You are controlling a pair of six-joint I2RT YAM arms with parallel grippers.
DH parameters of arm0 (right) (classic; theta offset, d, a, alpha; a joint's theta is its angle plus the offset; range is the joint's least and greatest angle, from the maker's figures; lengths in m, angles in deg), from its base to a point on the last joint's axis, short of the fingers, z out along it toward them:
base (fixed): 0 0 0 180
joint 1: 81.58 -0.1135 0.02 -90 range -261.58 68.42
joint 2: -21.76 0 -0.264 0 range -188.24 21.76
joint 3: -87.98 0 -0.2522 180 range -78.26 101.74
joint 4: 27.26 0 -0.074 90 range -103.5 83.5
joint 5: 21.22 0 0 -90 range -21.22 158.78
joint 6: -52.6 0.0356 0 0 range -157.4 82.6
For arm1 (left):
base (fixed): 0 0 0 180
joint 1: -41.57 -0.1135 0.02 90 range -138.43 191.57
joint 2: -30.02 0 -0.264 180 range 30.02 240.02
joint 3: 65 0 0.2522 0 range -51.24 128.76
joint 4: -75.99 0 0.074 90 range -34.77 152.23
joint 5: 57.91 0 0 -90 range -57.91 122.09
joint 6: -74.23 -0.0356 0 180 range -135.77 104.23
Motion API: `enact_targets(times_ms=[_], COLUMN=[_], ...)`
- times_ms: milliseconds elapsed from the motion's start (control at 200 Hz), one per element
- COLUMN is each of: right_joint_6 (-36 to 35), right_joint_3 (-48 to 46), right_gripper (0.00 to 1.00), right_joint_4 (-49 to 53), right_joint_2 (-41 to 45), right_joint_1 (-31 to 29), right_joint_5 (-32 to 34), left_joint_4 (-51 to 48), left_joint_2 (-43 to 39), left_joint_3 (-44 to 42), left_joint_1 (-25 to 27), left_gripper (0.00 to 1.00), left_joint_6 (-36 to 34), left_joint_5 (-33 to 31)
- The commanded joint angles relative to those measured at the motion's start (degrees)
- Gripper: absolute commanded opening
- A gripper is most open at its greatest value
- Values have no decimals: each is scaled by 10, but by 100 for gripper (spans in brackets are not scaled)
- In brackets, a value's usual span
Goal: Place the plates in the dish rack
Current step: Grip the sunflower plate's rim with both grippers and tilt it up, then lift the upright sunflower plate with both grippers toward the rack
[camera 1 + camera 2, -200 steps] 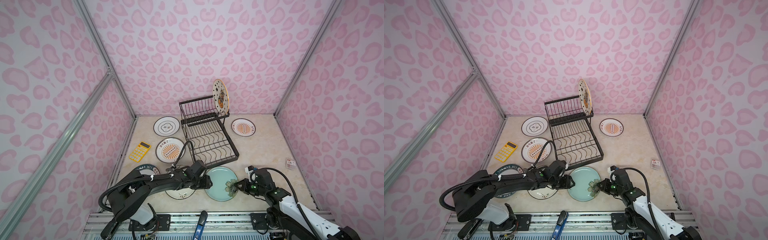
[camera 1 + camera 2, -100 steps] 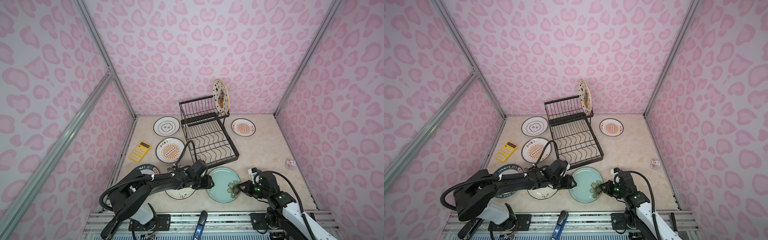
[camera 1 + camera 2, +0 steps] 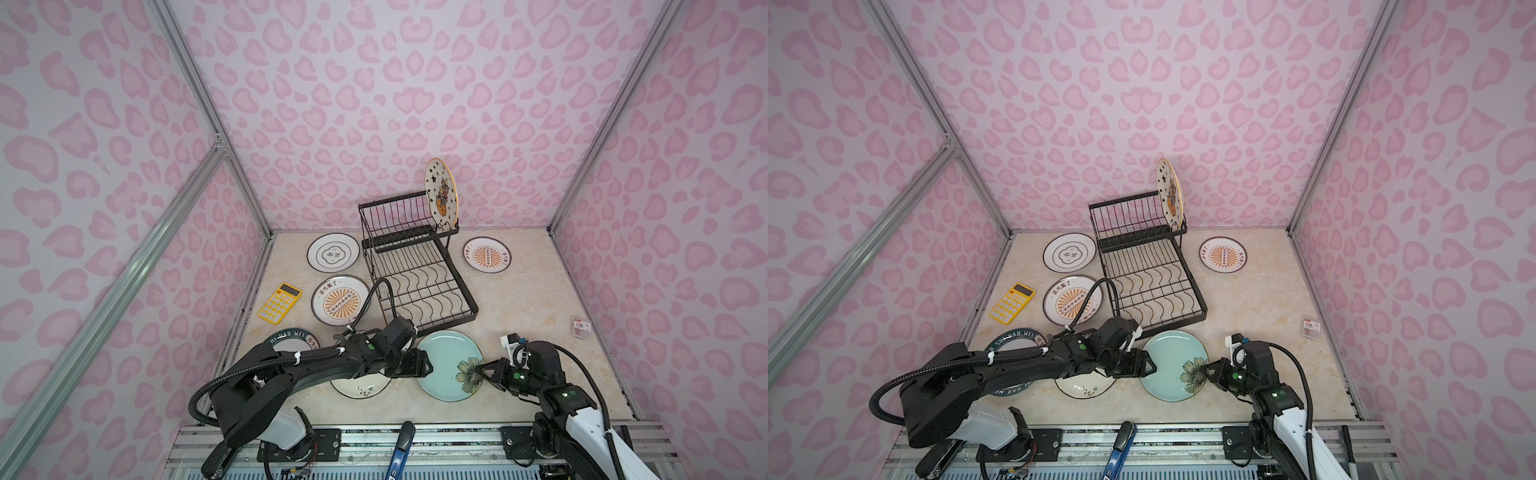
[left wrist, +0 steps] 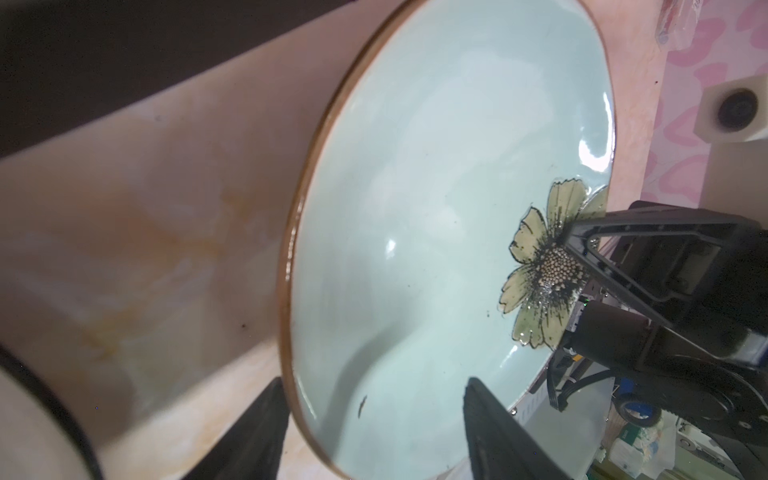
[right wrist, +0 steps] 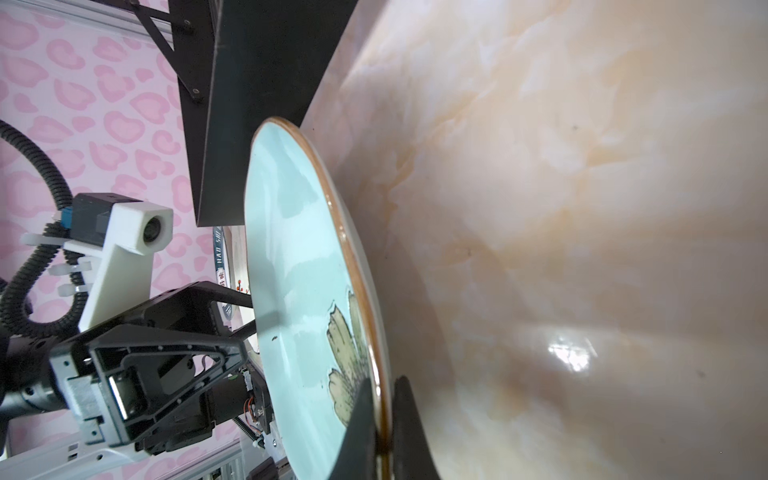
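Note:
The pale blue plate (image 3: 446, 361) (image 3: 1169, 361) with a flower is held just above the front middle of the table. My right gripper (image 3: 482, 371) (image 5: 380, 436) is shut on its right rim, at the flower. My left gripper (image 3: 426, 365) (image 4: 374, 432) is open, with the plate's left rim (image 4: 291, 316) between its fingers and not pinched. The black wire dish rack (image 3: 419, 286) (image 3: 1150, 282) stands behind, with the starred plate (image 3: 440, 193) upright in its raised basket. Flat on the table lie a black-ringed plate (image 3: 333, 252) and two sunburst plates (image 3: 340, 300) (image 3: 487, 254).
A green-rimmed plate (image 3: 291, 338) and a cream floral plate (image 3: 361, 386) lie partly under my left arm. A yellow calculator (image 3: 279, 303) sits by the left wall. A small red packet (image 3: 580, 325) lies near the right wall. Pink walls close in three sides.
My left gripper's jaws have spread wider around the blue plate's left rim. My right arm has shifted slightly right, still holding the rim, and the plate moved a little with it.

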Motion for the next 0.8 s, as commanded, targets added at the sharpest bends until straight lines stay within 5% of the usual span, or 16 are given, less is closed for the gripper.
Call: enact_targets(times_ms=[0, 360, 795], right_joint_6=[13, 18, -24], right_joint_3=[8, 40, 135], right_gripper=[0, 0, 0], right_joint_4=[-73, -126, -204], right_joint_2=[2, -7, -133], right_joint_1=[7, 7, 6], right_joint_5=[-63, -89, -59], left_joint_4=[-9, -6, 0], left_joint_2=[-8, -58, -85], left_joint_3=[9, 27, 87], left_joint_1=[-2, -30, -83], left_gripper=[69, 58, 47], left_joint_6=[-6, -15, -81], left_joint_5=[-11, -13, -13])
